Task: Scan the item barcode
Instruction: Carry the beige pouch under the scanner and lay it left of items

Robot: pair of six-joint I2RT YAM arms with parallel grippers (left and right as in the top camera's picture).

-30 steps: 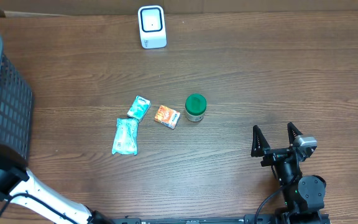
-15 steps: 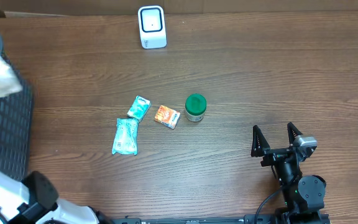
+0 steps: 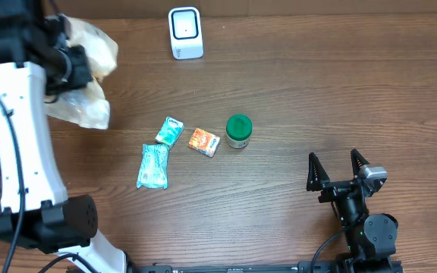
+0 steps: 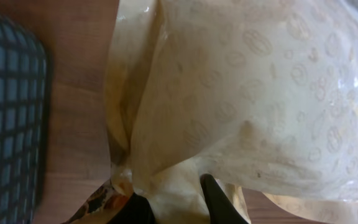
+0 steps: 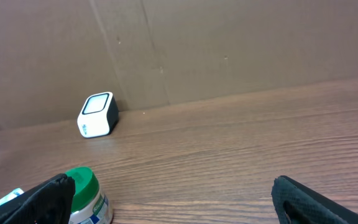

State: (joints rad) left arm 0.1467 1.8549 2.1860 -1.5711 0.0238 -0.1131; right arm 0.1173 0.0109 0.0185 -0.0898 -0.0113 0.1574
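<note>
The left gripper (image 3: 73, 64) has its jaws pinched tight on a gathered fold of the translucent cream plastic bag printed with pale rings (image 3: 93, 53). The rest of the bag hangs loose below the grip. I'd say it is held by that edge so a printed face can be turned outward. From here I can't make out any barcode on it. The bag sits over the far left of the brown wooden table (image 3: 317, 83), just inboard of the black mesh basket (image 4: 5, 112), with the white box-shaped scanner with a dark window (image 3: 186, 32) a short way to its right along the back edge. The stretch between bag and scanner looks bare, so a sideways carry should meet nothing. The clutter lies nearer the middle: a small teal foil sachet (image 3: 169, 130), a larger teal foil pouch (image 3: 153, 165), a small orange carton (image 3: 203, 142) and a green-lidded round tub (image 3: 238, 130), all below that path. The loose bag could brush them only if it dipped low. The right gripper (image 3: 336, 168) rests well apart at the near right, jaws spread wide and holding nothing.
</note>
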